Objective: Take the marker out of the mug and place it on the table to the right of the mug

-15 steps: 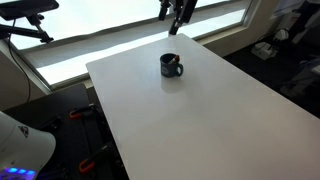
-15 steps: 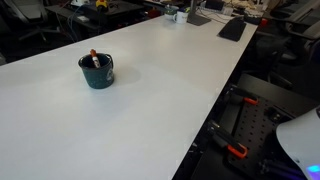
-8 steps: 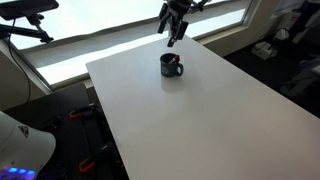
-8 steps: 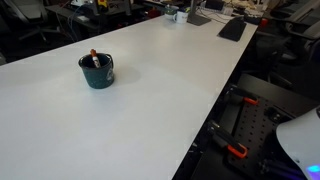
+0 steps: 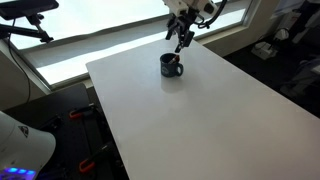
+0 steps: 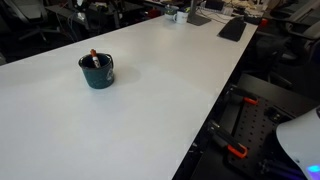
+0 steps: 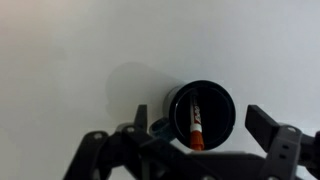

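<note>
Wrist view, looking straight down: the mug (image 7: pixel 200 112) sits right of centre and a little low, a dark ring on the white counter (image 7: pixel 70 60), and there's the marker (image 7: pixel 195 125) lying slantwise inside it, white with a red label and an orange-red cap. The end effector (image 7: pixel 185 140) is spread wide, one finger well out on each side of the mug, gripping nothing. In an exterior view the end effector (image 5: pixel 182 40) hovers above and just behind the mug (image 5: pixel 172 66), clear of the rim. From the low angle, the marker (image 6: pixel 94 59) leans against the wall of the mug (image 6: pixel 97 71), its red end poking just over the rim.

So how will this handle? The marker looks light, stiff and smooth-barrelled, probably a bit slick, so I'd expect it to roll or pivot if pinched off-centre. The exposed upper end looks like the place to take it, fingers closing across the barrel. The jaws would need narrowing to fit inside the rim. The mug seems light enough to shift if a finger knocks it, and plenty of bare counter (image 6: pixel 180 90) lies beside it.
</note>
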Robot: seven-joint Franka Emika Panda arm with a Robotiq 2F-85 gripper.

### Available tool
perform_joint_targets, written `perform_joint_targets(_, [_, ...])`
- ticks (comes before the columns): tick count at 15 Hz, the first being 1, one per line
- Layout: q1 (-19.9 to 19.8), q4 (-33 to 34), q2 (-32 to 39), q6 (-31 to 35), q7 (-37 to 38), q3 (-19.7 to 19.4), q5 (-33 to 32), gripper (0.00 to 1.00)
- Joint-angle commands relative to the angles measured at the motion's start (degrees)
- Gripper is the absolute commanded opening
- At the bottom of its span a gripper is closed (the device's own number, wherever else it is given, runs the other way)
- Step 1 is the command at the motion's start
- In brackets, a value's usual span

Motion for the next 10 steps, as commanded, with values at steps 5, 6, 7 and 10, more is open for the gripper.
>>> perform_joint_targets(5, [0.07, 0.76, 0.82, -0.19, -0.01, -0.11, -0.01, 1.00])
perform_joint_targets(6, [0.07, 0.76, 0.81, -0.19, -0.01, -0.11, -0.01, 1.00])
perform_joint_targets(7, [0.07, 0.76, 0.81, -0.19, -0.01, -0.11, -0.01, 1.00])
perform_joint_targets(10, [0.99, 1.64, 2.35, 2.17, 1.47, -0.11, -0.24, 1.00])
